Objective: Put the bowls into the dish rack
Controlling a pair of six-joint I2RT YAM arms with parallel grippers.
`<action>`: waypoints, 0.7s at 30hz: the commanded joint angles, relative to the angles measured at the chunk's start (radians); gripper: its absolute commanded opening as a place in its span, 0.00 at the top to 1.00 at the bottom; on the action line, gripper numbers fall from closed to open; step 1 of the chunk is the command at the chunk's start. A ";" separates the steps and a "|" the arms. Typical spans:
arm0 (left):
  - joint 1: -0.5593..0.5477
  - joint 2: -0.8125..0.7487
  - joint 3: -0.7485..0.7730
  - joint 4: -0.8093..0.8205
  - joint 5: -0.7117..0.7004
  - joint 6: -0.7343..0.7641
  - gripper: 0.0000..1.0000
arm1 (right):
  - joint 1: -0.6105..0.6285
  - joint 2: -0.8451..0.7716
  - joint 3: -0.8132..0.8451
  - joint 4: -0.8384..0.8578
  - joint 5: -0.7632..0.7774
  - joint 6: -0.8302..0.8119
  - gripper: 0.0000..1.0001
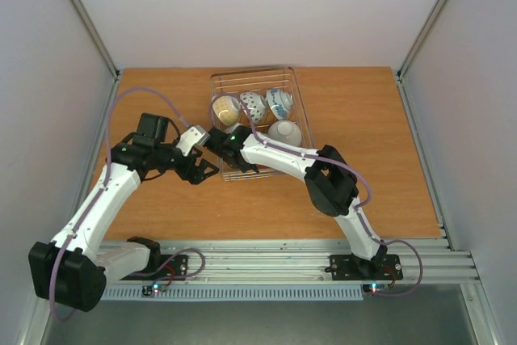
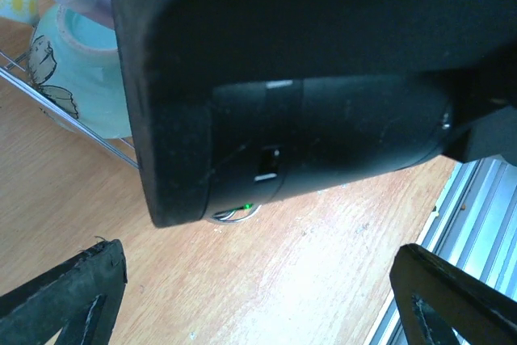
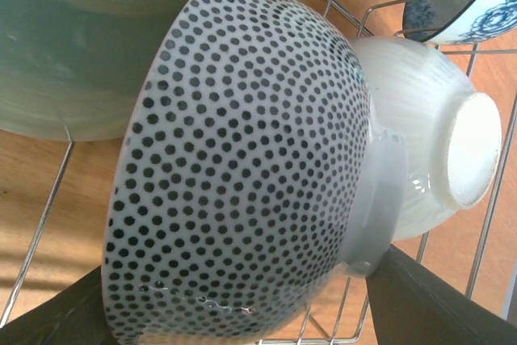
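Observation:
The dish rack [image 1: 302, 111] stands at the back middle of the table. It holds a tan bowl [image 1: 225, 108], a patterned bowl [image 1: 252, 105], a blue-and-white bowl [image 1: 279, 103] and a white bowl [image 1: 285, 132]. My right gripper [image 1: 230, 135] reaches into the rack's front left part. In the right wrist view its fingers [image 3: 428, 305] straddle the dark-dotted white bowl [image 3: 242, 159], one at the rim and one at the foot. That bowl stands on edge against a pale green bowl [image 3: 65, 62]. My left gripper [image 1: 206, 172] is open and empty over bare wood.
The right arm's black wrist [image 2: 307, 78] fills the left wrist view, close to my left gripper [image 2: 258, 280]. The pale green bowl [image 2: 77, 70] and rack wire [image 2: 48, 107] show behind it. Grey walls enclose the table; a metal rail [image 1: 283, 258] runs along the near edge.

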 commanded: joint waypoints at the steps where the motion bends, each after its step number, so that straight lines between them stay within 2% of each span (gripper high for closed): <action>1: 0.000 -0.006 0.002 0.009 0.031 0.024 0.10 | 0.020 0.026 -0.065 -0.041 -0.064 -0.008 0.86; 5: 0.000 -0.008 0.004 0.009 0.029 0.024 0.10 | 0.027 0.020 -0.068 -0.054 -0.044 0.007 0.88; 11: 0.000 -0.004 0.003 0.011 0.027 0.024 0.10 | 0.043 -0.060 -0.098 -0.082 0.022 0.051 0.98; 16: 0.000 -0.007 0.004 0.011 0.029 0.024 0.10 | 0.070 -0.130 -0.098 -0.140 0.073 0.075 0.99; 21: 0.000 -0.013 0.005 0.009 0.029 0.023 0.10 | 0.087 -0.130 -0.069 -0.206 0.100 0.091 0.99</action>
